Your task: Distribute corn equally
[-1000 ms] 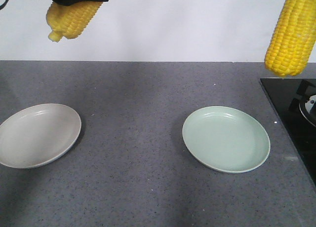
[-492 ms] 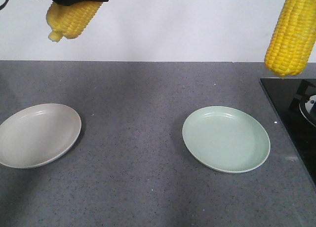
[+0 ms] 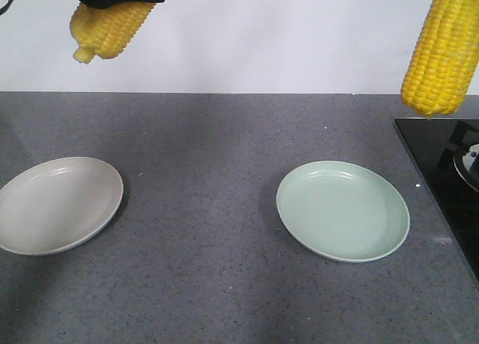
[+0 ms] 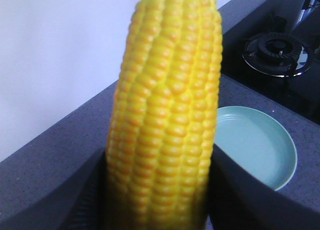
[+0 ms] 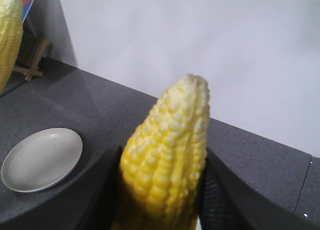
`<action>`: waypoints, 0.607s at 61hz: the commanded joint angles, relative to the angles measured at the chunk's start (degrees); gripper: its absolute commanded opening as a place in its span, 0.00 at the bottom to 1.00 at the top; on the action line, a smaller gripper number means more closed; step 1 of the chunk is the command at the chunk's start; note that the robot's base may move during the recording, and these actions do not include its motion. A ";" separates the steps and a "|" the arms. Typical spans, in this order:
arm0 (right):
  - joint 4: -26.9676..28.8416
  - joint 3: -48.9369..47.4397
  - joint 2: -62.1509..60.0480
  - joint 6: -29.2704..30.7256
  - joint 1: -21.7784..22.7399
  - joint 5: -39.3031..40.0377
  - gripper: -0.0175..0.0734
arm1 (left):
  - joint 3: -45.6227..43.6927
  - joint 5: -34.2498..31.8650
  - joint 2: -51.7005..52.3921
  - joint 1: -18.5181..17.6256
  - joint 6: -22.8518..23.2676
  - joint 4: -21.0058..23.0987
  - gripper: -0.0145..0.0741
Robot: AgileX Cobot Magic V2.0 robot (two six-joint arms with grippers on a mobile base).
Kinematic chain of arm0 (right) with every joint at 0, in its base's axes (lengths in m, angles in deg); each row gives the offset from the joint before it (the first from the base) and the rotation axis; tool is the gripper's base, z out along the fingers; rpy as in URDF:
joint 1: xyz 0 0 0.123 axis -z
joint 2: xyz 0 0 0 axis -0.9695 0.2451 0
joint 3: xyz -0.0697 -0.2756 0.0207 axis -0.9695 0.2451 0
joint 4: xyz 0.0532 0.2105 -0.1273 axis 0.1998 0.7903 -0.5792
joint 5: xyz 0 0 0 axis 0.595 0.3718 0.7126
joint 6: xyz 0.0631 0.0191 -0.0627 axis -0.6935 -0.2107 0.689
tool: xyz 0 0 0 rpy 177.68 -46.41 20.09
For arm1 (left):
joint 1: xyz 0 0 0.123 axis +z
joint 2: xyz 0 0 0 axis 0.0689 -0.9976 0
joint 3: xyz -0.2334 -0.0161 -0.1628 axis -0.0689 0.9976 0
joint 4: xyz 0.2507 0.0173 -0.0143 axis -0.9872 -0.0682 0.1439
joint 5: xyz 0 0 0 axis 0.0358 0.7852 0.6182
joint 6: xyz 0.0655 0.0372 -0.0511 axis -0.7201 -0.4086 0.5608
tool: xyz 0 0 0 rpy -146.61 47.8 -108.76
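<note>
— Where's the corn?

— Both cobs are in the air. The left end effector [image 4: 160, 195] pinches one cob [image 4: 167, 90] high over the surface's [image 3: 209, 179] far left corner; the right end effector [image 5: 160, 195] clamps the other cob [image 5: 167, 135] near the right edge, by the black cooktop [image 3: 441, 157].

— And the plates?

— The beige plate [image 3: 56, 206] sits at the left edge, the green plate [image 3: 343, 211] right of centre.
</note>
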 commanded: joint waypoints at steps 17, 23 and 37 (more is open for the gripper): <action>2.79 -1.54 -1.14 0.43 0.46 3.39 0.19 | -1.49 -3.63 1.87 -0.03 0.72 1.47 0.16; 2.79 -1.54 -1.14 0.43 0.46 3.39 0.19 | -1.49 -3.63 1.87 -0.03 0.72 1.47 0.16; 2.72 -1.54 -1.14 0.25 0.46 1.88 0.19 | -1.49 -3.49 1.87 -0.03 0.72 1.75 0.16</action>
